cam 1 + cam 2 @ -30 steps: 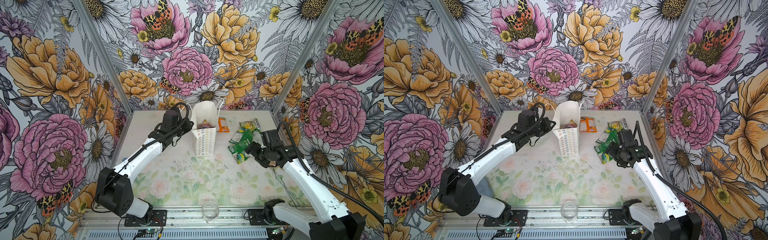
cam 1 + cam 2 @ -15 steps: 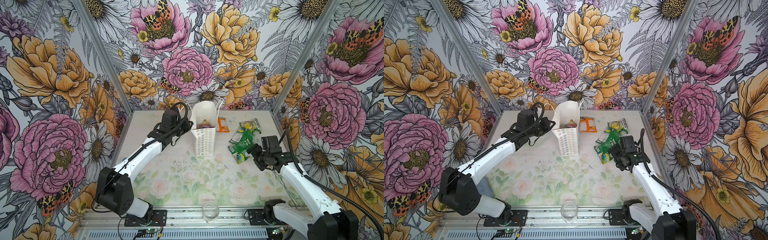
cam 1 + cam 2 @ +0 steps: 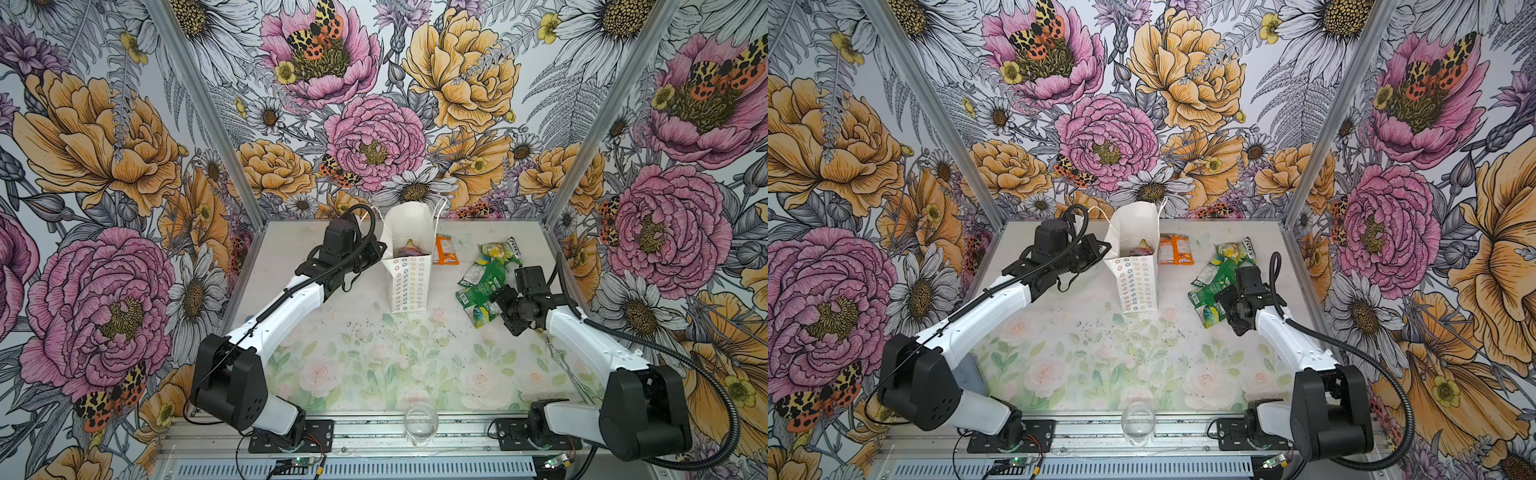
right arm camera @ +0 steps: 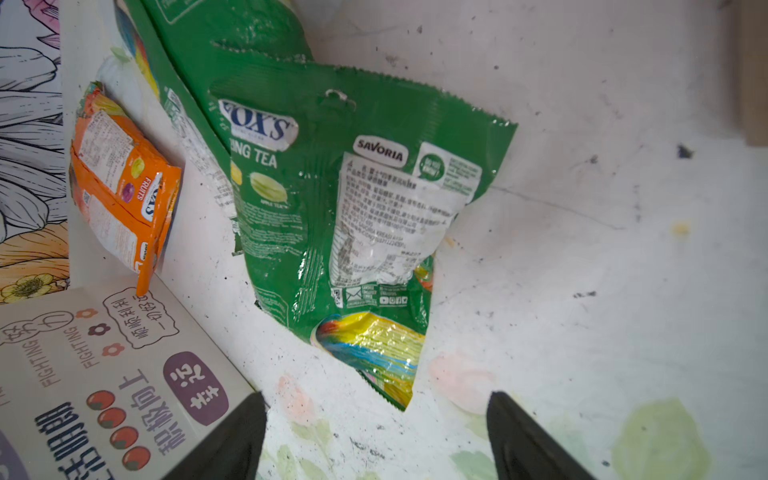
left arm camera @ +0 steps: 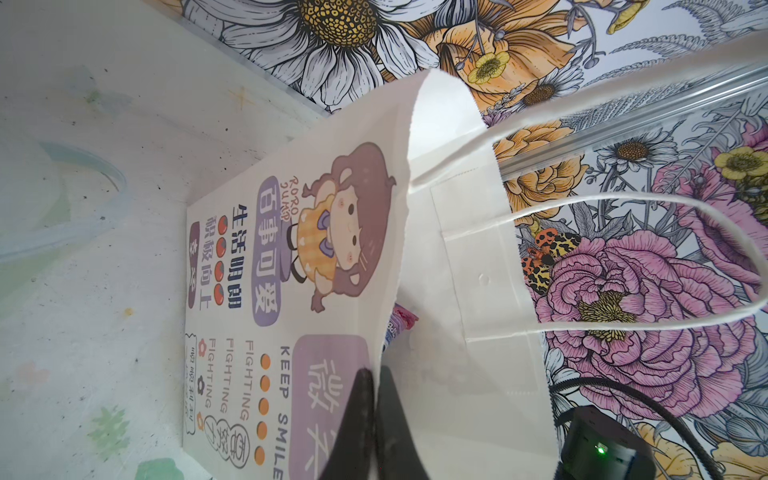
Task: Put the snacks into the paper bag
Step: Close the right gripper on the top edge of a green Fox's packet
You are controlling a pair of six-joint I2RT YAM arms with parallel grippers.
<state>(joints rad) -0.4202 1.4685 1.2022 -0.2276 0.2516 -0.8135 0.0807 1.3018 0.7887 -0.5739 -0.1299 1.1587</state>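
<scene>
Now: left tool pinched shut on the paper bag rim; right tool spread wide, empty, near the green packet on the table.

Both top views: high, frontal, looking down on pale floral surface; close wrist views share white paper bag.

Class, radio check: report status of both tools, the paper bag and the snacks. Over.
Left tool shut on paper bag rim, bag upright. Right tool open, empty, beside green packet. Orange packet outside bag. Nothing blocking.
</scene>
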